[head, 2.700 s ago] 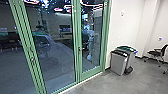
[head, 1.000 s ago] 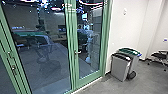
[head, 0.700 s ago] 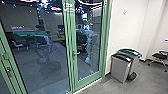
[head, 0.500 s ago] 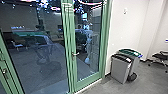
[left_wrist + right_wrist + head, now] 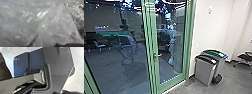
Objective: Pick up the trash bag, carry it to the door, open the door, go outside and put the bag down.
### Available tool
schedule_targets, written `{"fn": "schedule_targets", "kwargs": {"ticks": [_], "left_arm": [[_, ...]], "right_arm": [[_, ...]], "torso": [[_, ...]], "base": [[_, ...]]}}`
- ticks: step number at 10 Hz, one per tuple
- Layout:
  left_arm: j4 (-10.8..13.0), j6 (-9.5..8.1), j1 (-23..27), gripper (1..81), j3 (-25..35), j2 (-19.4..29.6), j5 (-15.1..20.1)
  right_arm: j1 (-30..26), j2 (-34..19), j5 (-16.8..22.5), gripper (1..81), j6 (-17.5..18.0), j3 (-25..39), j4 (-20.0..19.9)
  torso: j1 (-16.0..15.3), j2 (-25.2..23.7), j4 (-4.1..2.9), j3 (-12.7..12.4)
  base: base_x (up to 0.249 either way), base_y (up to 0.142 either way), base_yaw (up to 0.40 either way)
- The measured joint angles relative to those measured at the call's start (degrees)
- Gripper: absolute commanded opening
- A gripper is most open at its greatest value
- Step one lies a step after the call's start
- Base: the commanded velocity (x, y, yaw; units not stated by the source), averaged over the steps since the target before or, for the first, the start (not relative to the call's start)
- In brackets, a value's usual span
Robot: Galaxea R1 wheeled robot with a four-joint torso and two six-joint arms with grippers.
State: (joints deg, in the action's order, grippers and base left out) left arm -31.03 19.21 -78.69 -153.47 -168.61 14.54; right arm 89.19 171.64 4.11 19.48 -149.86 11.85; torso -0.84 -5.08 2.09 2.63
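Observation:
Close against the left wrist camera lies the clear, crinkled plastic of the trash bag [image 5: 50,25], with shiny highlights and bunched folds at one edge. How my left gripper stands on it cannot be made out. The green-framed glass door [image 5: 171,83] is closed in the head view, with a metal lever handle [image 5: 157,55] on its left stile. In the right wrist view, parts of the robot's own body stand over a pale floor; the state of my right gripper cannot be told.
Two grey bins [image 5: 205,71], one with a green lid, stand by the white wall [image 5: 214,27] right of the door. A black office chair [image 5: 245,57] is farther right. Reflections cover the large glass panel [image 5: 116,65] on the left.
The head camera has moved, so the door handle and frame sit farther left and the bins look slightly larger and lower. The door has stayed closed.

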Motion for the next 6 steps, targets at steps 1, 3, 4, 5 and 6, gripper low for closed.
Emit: {"fn": "schedule_targets", "kwargs": {"ticks": [1,3,4,5,6], "left_arm": [[0.00,0.00,-0.05,1.0,0.02,-0.11,-0.02],[0.00,0.00,-0.05,1.0,-0.04,0.24,-0.24],[0.00,0.00,0.02,1.0,-0.06,0.20,-0.52],[0.00,0.00,-0.05,1.0,-0.06,0.20,-0.46],[0.00,0.00,-0.05,1.0,-0.06,0.22,-0.46]], "right_arm": [[0.01,0.05,0.02,81.1,0.02,-0.04,0.00],[-0.11,0.46,0.13,81.1,0.02,-0.04,0.00],[-0.18,0.51,0.05,81.1,0.02,-0.04,0.02],[-0.13,0.51,0.10,81.1,0.02,-0.04,0.02],[-0.11,0.51,0.13,81.1,0.02,-0.04,0.02]], "torso": [[0.00,0.00,0.00,-0.02],[0.02,0.00,0.00,-0.02],[0.02,0.00,0.00,-0.02],[0.02,0.00,0.00,-0.02],[0.02,0.00,0.00,-0.02]], "base": [[0.157,0.000,0.000],[0.157,0.000,0.000],[0.157,0.000,0.000],[0.157,-0.066,0.000],[0.157,-0.073,0.000]]}}
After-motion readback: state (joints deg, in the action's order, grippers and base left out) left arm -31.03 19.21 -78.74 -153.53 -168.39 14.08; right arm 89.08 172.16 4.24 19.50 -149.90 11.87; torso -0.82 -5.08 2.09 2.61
